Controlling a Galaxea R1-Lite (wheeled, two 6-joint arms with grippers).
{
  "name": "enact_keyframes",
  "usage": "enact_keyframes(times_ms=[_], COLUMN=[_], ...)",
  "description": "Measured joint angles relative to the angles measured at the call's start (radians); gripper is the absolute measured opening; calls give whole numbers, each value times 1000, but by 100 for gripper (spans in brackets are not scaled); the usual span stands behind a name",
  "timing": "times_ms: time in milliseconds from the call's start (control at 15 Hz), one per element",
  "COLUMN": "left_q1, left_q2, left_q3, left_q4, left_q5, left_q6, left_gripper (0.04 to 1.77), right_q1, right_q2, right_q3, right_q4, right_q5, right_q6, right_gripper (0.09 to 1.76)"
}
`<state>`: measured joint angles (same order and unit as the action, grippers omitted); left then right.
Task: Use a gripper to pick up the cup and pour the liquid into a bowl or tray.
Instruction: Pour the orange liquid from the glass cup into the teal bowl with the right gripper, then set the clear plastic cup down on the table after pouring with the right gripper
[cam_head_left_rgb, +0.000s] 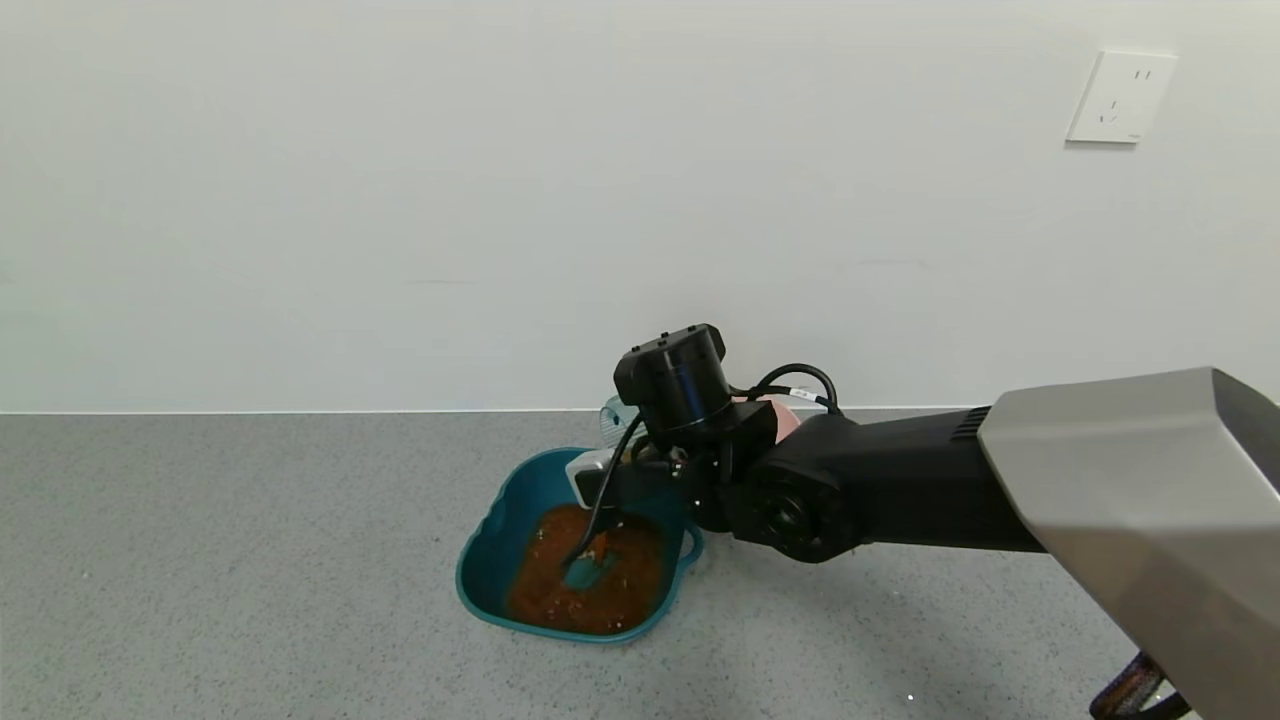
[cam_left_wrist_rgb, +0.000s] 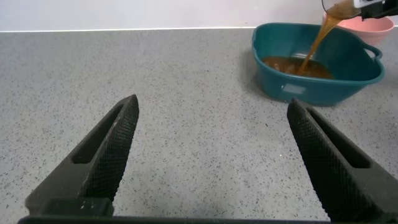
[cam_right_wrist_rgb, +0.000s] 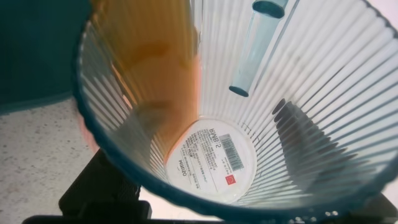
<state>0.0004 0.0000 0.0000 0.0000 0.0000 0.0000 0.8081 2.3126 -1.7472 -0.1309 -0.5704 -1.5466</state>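
Cup shows in the head view only as a sliver of clear ribbed plastic peeking out at about ten o'clock from the black right gripper, which hangs over the far edge of the teal basin; the gripper's body hides its jaws here. The basin sits on a speckled grey table top that meets a plain white wall, with a white socket plate high at two o'clock. Reddish-brown liquid covers most of the basin's bottom, and a bit of pink bowl shows behind the arm. From the left wrist view, the left gripper hovers low over the same grey table top, its two textured black fingers spread wide with nothing between them; well off at one o'clock stands the basin, a thin brown stream falling into the pool inside it, the pink bowl just behind. From the right wrist view, the cup fills the frame, tipped, its fine vertical ribs running down to a round printed label on its base; brown liquid runs along one inner wall toward the rim, and dark shapes through the wall show it pinched by the gripper.
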Motion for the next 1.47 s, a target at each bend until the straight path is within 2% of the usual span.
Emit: enact_keyframes(times_ms=[533,1467], left_q1=[0,0], left_q2=[0,0], left_q3=[0,0], left_q4=[0,0], left_q5=[0,0], left_q6=[0,0], left_gripper=[172,172], right_q1=[1,37], right_q2=[3,0], right_q3=[-11,-29], right_q4=[1,7], right_q5=[-41,-115], right_q6=[-150,-247], right_gripper=[135,135])
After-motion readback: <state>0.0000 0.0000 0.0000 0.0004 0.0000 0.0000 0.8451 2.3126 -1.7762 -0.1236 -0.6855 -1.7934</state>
